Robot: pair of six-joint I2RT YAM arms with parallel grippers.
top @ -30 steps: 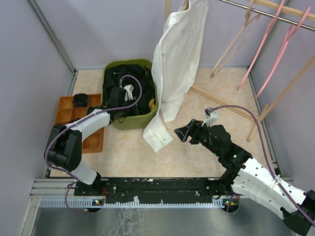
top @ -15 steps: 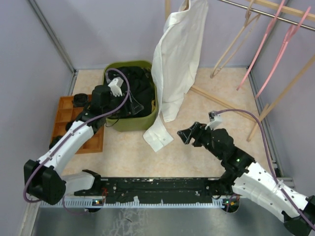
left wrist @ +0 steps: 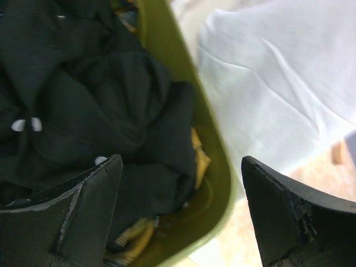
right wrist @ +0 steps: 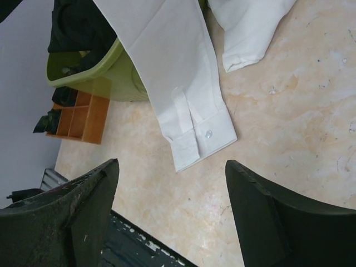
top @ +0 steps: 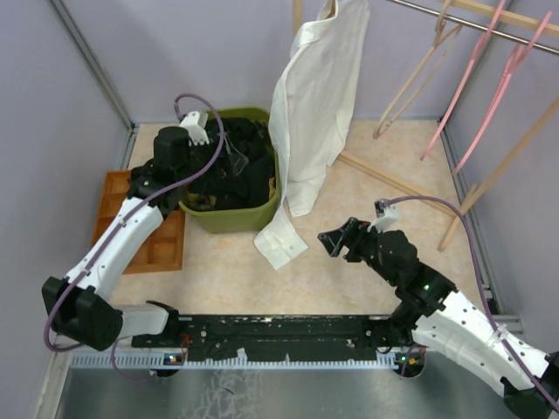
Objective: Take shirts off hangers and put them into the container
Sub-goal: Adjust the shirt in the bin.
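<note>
The olive-green container (top: 234, 220) holds a crumpled black shirt (top: 243, 164) with a bit of yellow plaid shirt (left wrist: 199, 161) under it. My left gripper (top: 229, 166) hovers over the black shirt (left wrist: 83, 100), open and empty, near the container's right wall (left wrist: 218, 167). A cream shirt (top: 319, 96) hangs from the top edge of the overhead view, and its buttoned cuff (top: 281, 244) lies on the floor beside the container. My right gripper (top: 330, 239) is open and empty, low over the floor just right of that cuff (right wrist: 201, 139). Empty pink hangers (top: 487, 74) and beige hangers (top: 419, 74) hang at the back right.
An orange compartment tray (top: 131, 214) sits left of the container, with a dark object (top: 142, 178) at its far end. Wooden poles (top: 384, 183) lean and lie across the right side of the floor. Purple walls close in the left, back and right.
My left gripper has risen out of the container and moved toward the back, and its jaws have gone from nearly shut to wide open. The right gripper shifted slightly right.
</note>
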